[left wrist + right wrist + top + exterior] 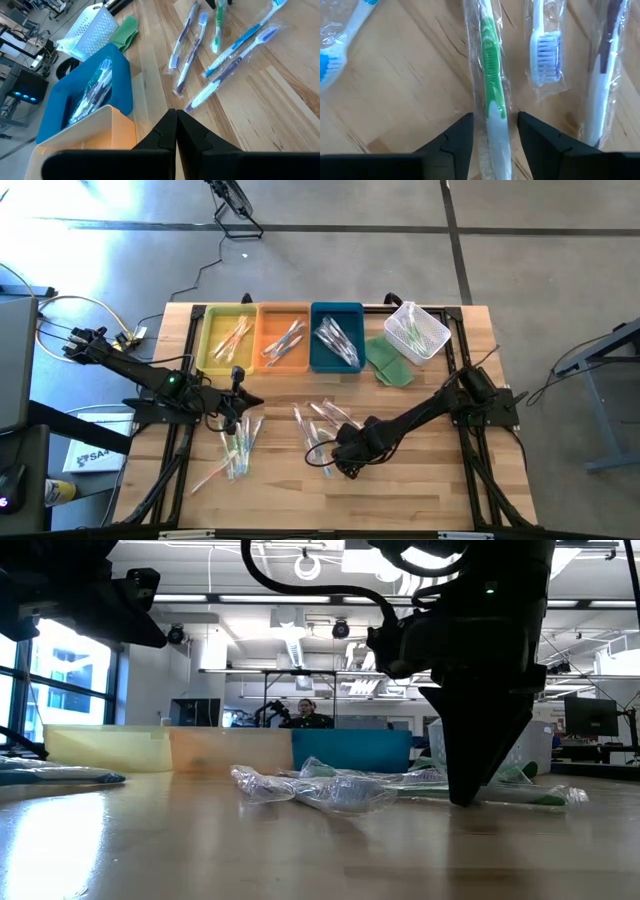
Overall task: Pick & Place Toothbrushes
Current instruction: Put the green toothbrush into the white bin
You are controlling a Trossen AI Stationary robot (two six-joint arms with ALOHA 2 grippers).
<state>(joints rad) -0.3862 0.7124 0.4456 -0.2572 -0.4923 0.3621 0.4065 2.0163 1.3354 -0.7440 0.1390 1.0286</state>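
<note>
Wrapped toothbrushes (236, 448) lie flat in two loose heaps on the wooden table, one near the left arm and one at mid-table (320, 420). More lie in the yellow (228, 338), orange (283, 338) and blue (337, 338) trays. My right gripper (343, 463) points down at the mid-table heap, open. Its fingers stand on either side of a green-and-white toothbrush (491, 100) in a clear wrapper, and its tips (465, 798) are low at the tabletop. My left gripper (176, 112) hangs shut above the table in front of the trays (240, 395), holding nothing. My right gripper comes from above, pointing down, one finger (462, 132) on each long side of the green-and-white toothbrush's handle (495, 125), which lies flat on the table. The handle sits free in the gap. I cannot tell whether the fingers touch the wrapper's edges.
A white mesh basket (418, 330) holding toothbrushes stands at the far right, with a green cloth (388, 362) beside it. Other wrapped brushes (547, 55) lie close on both sides of the right gripper. Bare wood lies along the near edge (400, 500).
</note>
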